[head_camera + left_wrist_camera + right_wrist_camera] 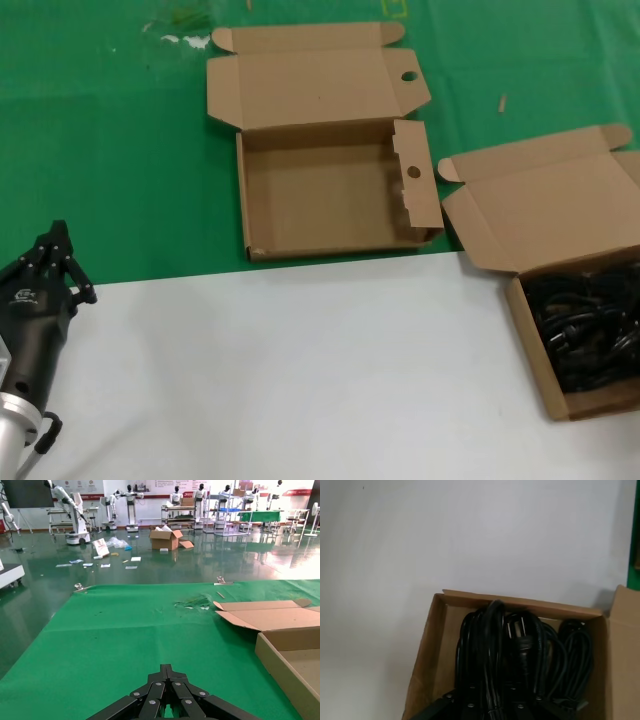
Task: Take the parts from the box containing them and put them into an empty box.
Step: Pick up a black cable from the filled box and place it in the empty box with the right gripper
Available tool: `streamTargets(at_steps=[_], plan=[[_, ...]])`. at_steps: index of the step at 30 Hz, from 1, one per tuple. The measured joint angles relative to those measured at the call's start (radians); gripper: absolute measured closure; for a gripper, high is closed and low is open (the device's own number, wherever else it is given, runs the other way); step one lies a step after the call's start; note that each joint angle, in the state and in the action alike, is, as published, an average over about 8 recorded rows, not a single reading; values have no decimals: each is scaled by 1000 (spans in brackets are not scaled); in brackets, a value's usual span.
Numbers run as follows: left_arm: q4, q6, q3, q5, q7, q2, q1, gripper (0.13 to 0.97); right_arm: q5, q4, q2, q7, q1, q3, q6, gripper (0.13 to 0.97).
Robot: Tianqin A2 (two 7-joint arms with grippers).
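Your right gripper (490, 712), hanging over the power cords (520, 655) in the full box (427, 655), is closing its fingers, so grab 1 bundle and lift straight up.

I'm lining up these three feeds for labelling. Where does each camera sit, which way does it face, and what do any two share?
Head: looks down on the empty box, the box of cords and the left tool.
Left wrist: faces across the green cloth to the hall; its shut fingers show.
Right wrist: looks down into the cords.
Shared: head and right wrist both see the cords.
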Motion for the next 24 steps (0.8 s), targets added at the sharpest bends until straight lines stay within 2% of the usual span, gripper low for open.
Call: streamTargets(at_steps=[10, 17, 24], plan=[[0, 0, 0, 0, 0, 0, 0, 957, 13, 142, 45, 109, 44, 21, -89, 904], [0, 0, 0, 0, 0, 0, 0, 957, 88, 276, 50, 352, 142, 36, -196, 914], [0, 0, 0, 0, 0, 0, 0, 957, 125, 348, -37, 581, 297, -5, -238, 914]])
